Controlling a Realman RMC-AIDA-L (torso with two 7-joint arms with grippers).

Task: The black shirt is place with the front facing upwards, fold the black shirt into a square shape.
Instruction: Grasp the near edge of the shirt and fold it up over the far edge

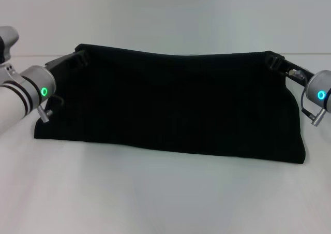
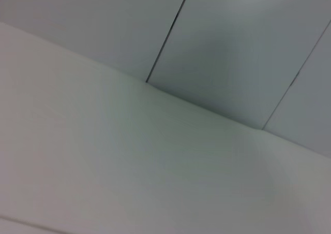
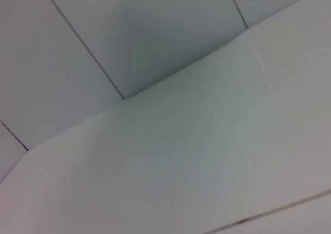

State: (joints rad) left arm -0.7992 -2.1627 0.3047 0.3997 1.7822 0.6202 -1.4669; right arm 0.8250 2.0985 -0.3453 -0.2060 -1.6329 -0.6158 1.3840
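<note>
Both arms hold the black shirt (image 1: pixel 170 107) up by one long edge: the left gripper (image 1: pixel 77 55) is clenched on its left top corner, the right gripper (image 1: pixel 274 63) on the right, and the lower edge trails on the white worktop (image 1: pixel 165 198). To fold well, I think the two should travel level and together, keeping the edge taut so the cloth lands flat without wrinkles. Behind the worktop stands a pale panelled wall (image 2: pixel 232 47) with thin dark seams.
</note>
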